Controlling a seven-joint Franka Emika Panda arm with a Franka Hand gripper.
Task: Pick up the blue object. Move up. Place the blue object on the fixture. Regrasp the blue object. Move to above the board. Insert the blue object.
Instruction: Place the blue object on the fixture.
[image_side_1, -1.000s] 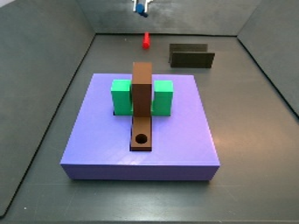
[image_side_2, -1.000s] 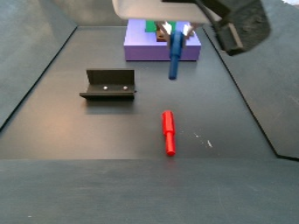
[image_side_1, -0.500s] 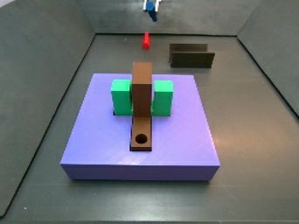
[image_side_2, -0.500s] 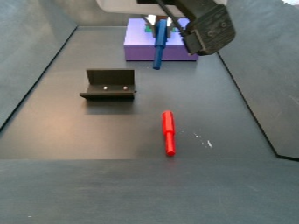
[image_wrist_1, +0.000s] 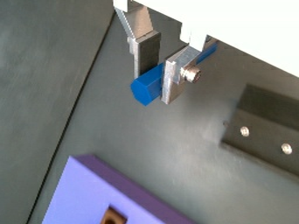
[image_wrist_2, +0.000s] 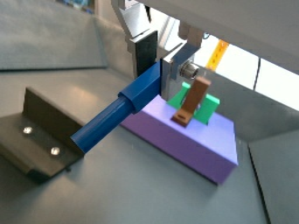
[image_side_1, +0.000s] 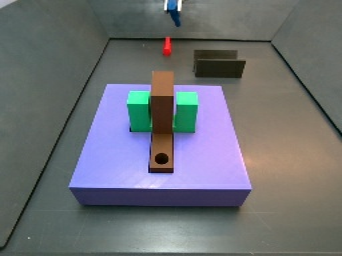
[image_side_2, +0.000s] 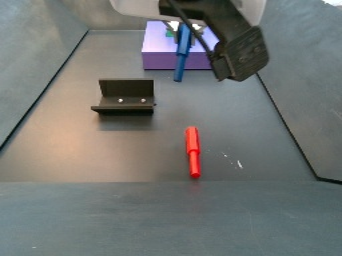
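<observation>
My gripper (image_wrist_1: 162, 74) is shut on the blue object (image_wrist_1: 145, 87), a slim blue peg held near one end between the silver fingers. In a wrist view most of the blue object (image_wrist_2: 111, 124) sticks out past the gripper (image_wrist_2: 149, 77), pointing toward the fixture (image_wrist_2: 35, 131). In a side view the gripper (image_side_2: 187, 28) hangs high in the air, with the blue object (image_side_2: 181, 55) dangling slightly tilted, off the floor. The fixture (image_side_2: 126, 96) stands on the floor below and to one side. The purple board (image_side_1: 160, 160) carries a brown bar (image_side_1: 162, 115) with a round hole.
A red peg (image_side_2: 193, 151) lies flat on the dark floor, apart from the fixture (image_side_1: 219, 64). Two green blocks (image_side_1: 138, 110) flank the brown bar on the board. Grey walls enclose the floor on all sides.
The gripper has carried the blue object sideways and higher over the last second, and the peg's tilt has changed. Little has moved in the last half second.
</observation>
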